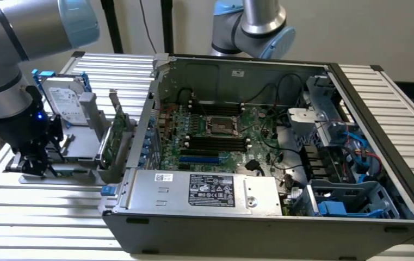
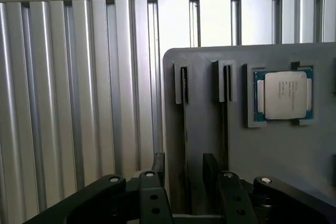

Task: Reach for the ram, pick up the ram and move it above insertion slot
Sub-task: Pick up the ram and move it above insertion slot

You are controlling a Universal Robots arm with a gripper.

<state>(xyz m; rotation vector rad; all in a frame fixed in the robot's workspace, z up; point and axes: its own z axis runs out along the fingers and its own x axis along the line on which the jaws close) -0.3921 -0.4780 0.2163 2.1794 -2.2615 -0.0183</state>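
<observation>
Silver surface (image 2: pixel 79 103) ribbed with long parallel grooves. Plain matte grey tray (image 2: pixel 205 124). Silver-lidded processor (image 2: pixel 285 94) with green border. Black claw (image 2: pixel 185 165). Green motherboard (image 1: pixel 214 130) with black slots; dark grey computer case (image 1: pixel 265 234).

Backed by a plain pale wall (image 1: pixel 352 32), evenly and softly lit. Against it, toward the exterior view's left, two black upright poles (image 1: pixel 112 27) and a thin dark cable (image 1: pixel 146 22). Underneath, a counter (image 1: pixel 39 217) of ribbed silver aluminium slats, faintly glossy along the grooves.
</observation>
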